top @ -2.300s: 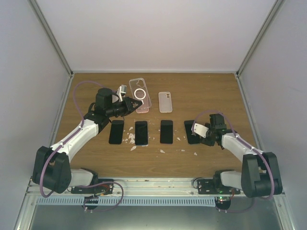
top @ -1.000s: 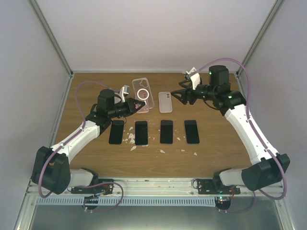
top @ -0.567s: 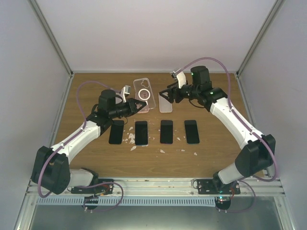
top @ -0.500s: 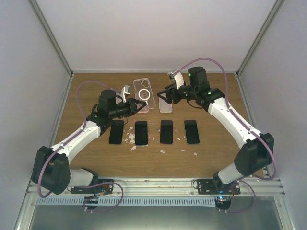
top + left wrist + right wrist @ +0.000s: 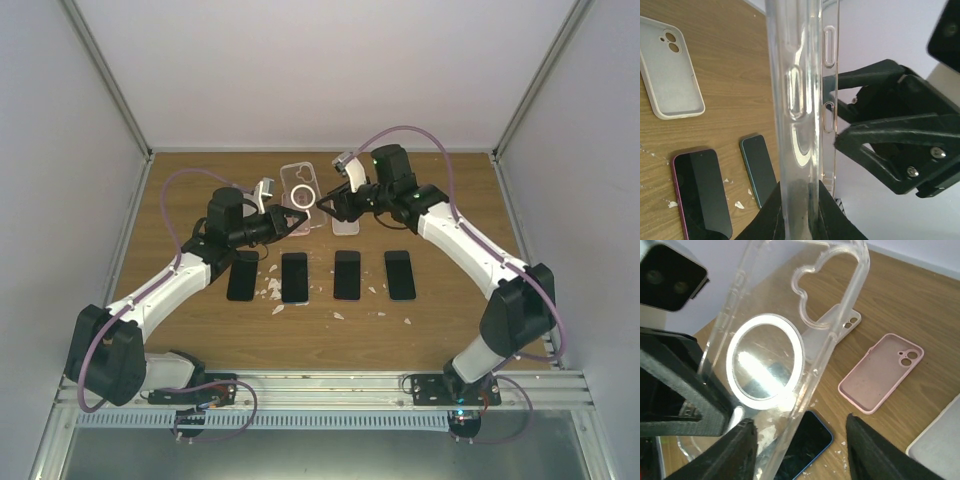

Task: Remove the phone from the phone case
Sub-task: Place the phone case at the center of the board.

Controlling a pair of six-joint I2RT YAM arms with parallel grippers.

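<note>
**Clear phone case (image 5: 298, 180) held up between both grippers**

Nearest the arm bases, a row of four dark phones (image 5: 347, 275) lies screen-up on the wooden table (image 5: 424, 163), side by side and apart from one another. Small white scraps (image 5: 270, 290) are scattered around the two on the left of the top view.

Just beyond the row, the left gripper (image 5: 292, 221) reaches in from the left. Its jaws are clamped on the lower end of the clear phone case. The case stands lifted off the table and roughly upright. In the left wrist view it shows edge-on, with its side button cut-outs in sight. A white ring sits in its back panel, and the camera opening is at its upper end. The wood shows through the clear plastic.

The right gripper (image 5: 322, 205) comes in from the right at the same height. Its jaws stand apart, one on each side of the case's lower corner in the right wrist view. Whether either finger touches the plastic cannot be told.

Farther back, a white case (image 5: 670, 75) lies flat on the table with its hollow side up. A pink case (image 5: 885, 372) lies near it, also hollow side up. In the top view the held case and the grippers cover most of both.
</note>
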